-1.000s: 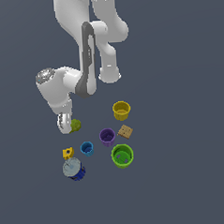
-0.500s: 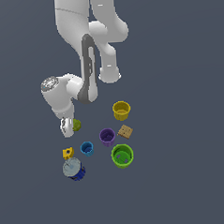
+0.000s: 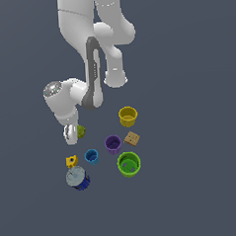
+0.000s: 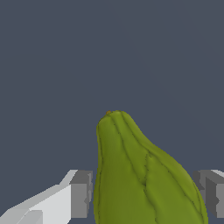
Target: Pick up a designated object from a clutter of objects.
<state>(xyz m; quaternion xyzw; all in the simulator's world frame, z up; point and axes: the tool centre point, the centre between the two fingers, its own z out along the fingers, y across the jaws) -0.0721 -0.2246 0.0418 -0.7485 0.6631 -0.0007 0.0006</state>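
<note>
The olive-green pear lies on the floor at the exterior view's left, apart from the other items. In the wrist view the pear fills the space between my two grey fingertips, its tapered end pointing away. My gripper is low over the pear and open, with a finger close on each side; I cannot tell if they touch. The clutter holds a yellow cup, a purple cup, a blue cup, a green cup, a tan square, a yellow block and a blue silver-lidded can.
The arm's white links reach down from the top of the exterior view over the pear. The other items lie nearer the camera and towards the exterior view's right of the gripper. The floor is plain dark grey.
The gripper has come down and moved slightly towards the pear, so its fingers now flank it. The pear and the other items have not moved.
</note>
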